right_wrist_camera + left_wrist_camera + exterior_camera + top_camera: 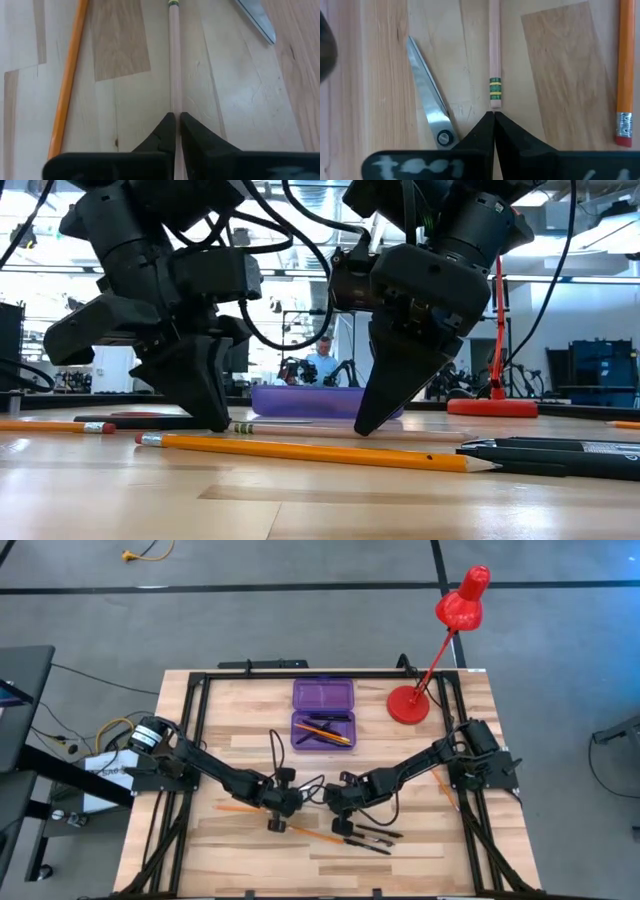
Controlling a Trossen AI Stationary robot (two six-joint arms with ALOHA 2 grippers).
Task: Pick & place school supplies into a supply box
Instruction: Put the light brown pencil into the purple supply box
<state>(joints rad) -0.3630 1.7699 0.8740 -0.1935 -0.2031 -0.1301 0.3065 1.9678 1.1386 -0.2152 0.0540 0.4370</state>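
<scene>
Both arms are down at the table's middle, working one pale pencil [173, 60] that lies flat on the wood. The right gripper [175, 122] has its fingers shut just above the pencil's shaft, holding nothing. The left gripper [494, 120] has its fingers pressed together, holding nothing, with the tips right at the pencil's eraser end [495, 102], seemingly as a stop so that it cannot slide away. Scissors [427, 107] lie just beside, an orange pencil [310, 450] and black pens [372, 838] nearer the front edge. The box [323, 712] sits open toward the back with a few supplies already inside, so more remain to load.
</scene>
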